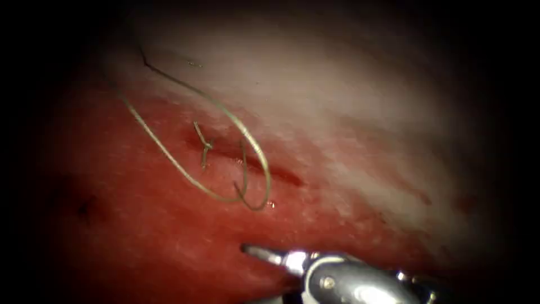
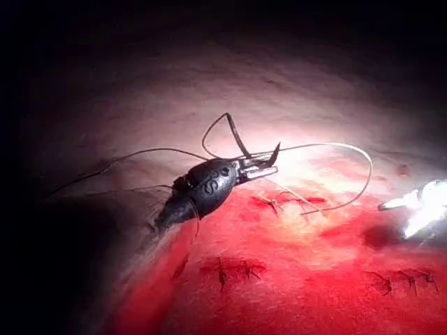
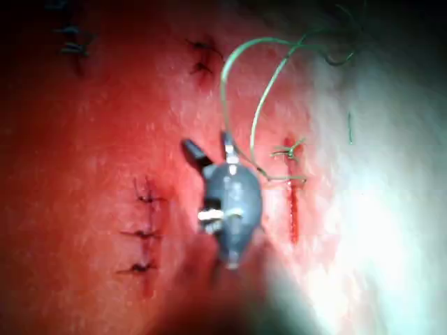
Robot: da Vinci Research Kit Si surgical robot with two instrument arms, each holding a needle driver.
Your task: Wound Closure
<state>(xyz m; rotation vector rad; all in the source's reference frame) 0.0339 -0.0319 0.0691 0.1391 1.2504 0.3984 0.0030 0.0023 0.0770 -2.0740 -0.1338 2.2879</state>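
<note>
The cut point(image 1: 281, 175) runs across the red tissue point(image 1: 365, 112), with a tied knot point(image 1: 203, 145) at its left end. Pale thread point(image 1: 169, 155) passes through the cut beside the knot, loops below it, and two strands climb to the upper left. My right tool point(image 1: 259, 253) hovers below the cut; in the right wrist view its jaws point(image 3: 209, 148) are spread with nothing between them. My left tool point(image 2: 265, 164) holds what looks like the dark curved needle point(image 2: 237, 136) near one end, clear of the tissue. The thread point(image 2: 349, 150) trails from it to the cut point(image 2: 307, 202).
Older stitched cuts point(image 3: 143, 230) with dark knots lie beside the working cut, two of them also seen near my left tool point(image 2: 230, 269). Red fluid wets the tissue around the cut. The right tool point(image 2: 412, 204) glints bright in the left wrist view.
</note>
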